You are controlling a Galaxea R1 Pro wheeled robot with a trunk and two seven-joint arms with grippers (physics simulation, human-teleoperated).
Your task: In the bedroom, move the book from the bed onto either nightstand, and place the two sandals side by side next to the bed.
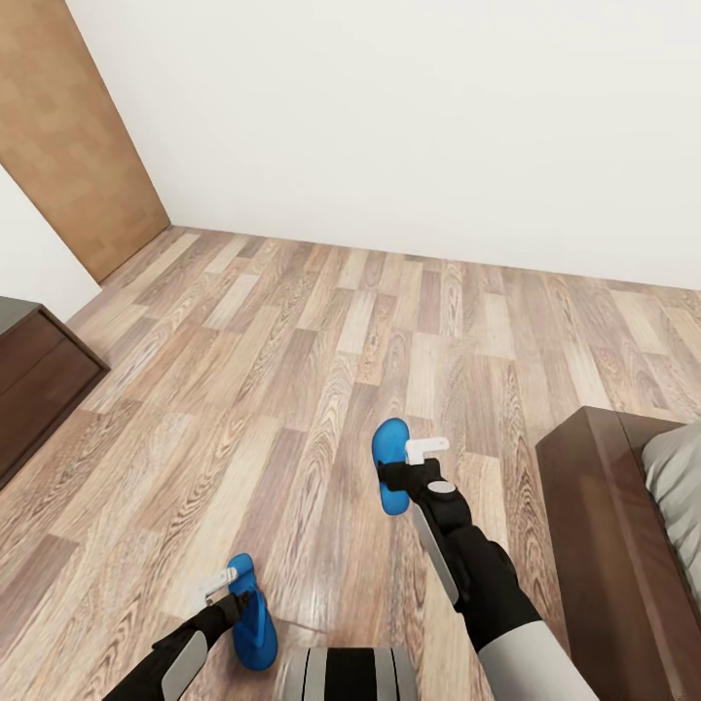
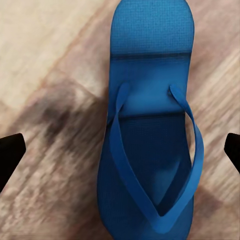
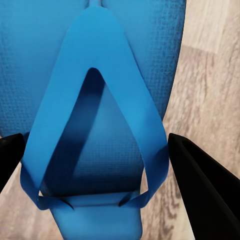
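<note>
Left blue sandal is lying on the floor, lower frame; left hand is hovering open, gripping nothing, while the right is holding the other sandal up by its straps. Better closing the left hand squarely across the straps before carrying both toward the bed.

Head view: high, angled forward and down across light brown wood-plank floor toward a white wall. Left wrist view: straight down, near, over one bright blue flip-flop sandal. Right wrist view: straight down, very close, over the other blue sandal. All views share floor and sandals.
</note>
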